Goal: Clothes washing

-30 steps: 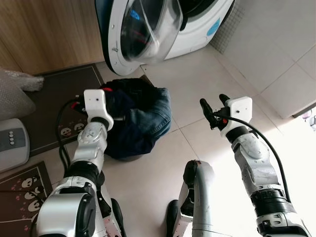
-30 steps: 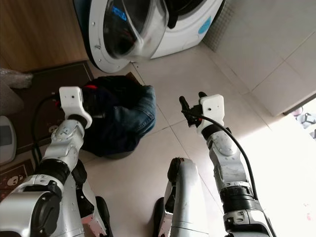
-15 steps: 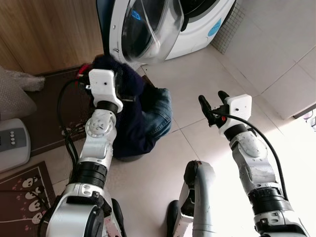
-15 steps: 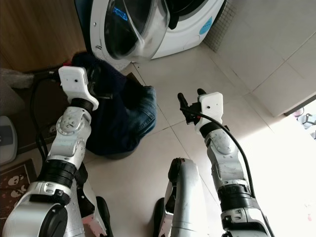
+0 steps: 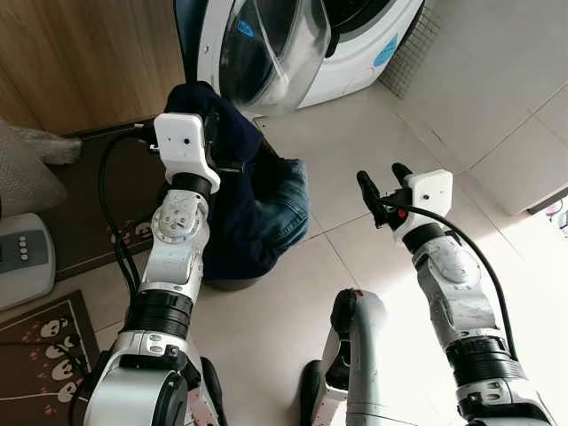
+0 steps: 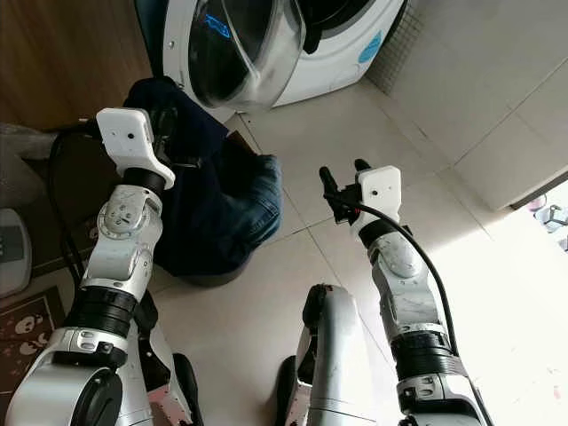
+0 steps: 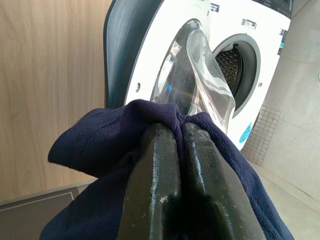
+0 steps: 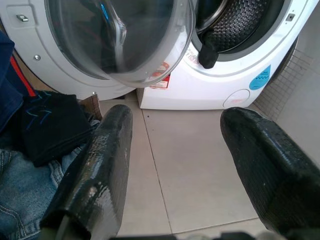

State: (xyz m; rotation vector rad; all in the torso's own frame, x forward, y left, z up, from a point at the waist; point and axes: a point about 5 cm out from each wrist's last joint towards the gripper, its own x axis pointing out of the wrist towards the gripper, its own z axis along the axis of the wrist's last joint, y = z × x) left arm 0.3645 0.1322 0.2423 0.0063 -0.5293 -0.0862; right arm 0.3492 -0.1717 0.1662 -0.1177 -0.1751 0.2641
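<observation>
My left gripper (image 7: 177, 135) is shut on a dark navy garment (image 5: 232, 133), held up beside the open washer door (image 5: 266, 49). The cloth hangs down to a pile of clothes (image 5: 275, 204) with blue jeans (image 8: 22, 185) on the floor. The white washing machine (image 5: 364, 44) stands open ahead, its drum (image 8: 240, 20) dark, with a black piece of cloth (image 8: 207, 50) hanging over the drum rim. My right gripper (image 5: 383, 188) hovers open over the tiles to the right of the pile, holding nothing.
A wooden cabinet wall (image 5: 80, 53) stands at the left. A dark floor mat (image 5: 80, 204), a panda-print mat (image 5: 44, 342) and a white scale (image 5: 22, 257) lie at left. Pale floor tiles (image 5: 373, 133) spread to the right of the pile.
My left gripper has lifted the navy garment out of the pile, up toward the washer door. The right arm has barely moved.
</observation>
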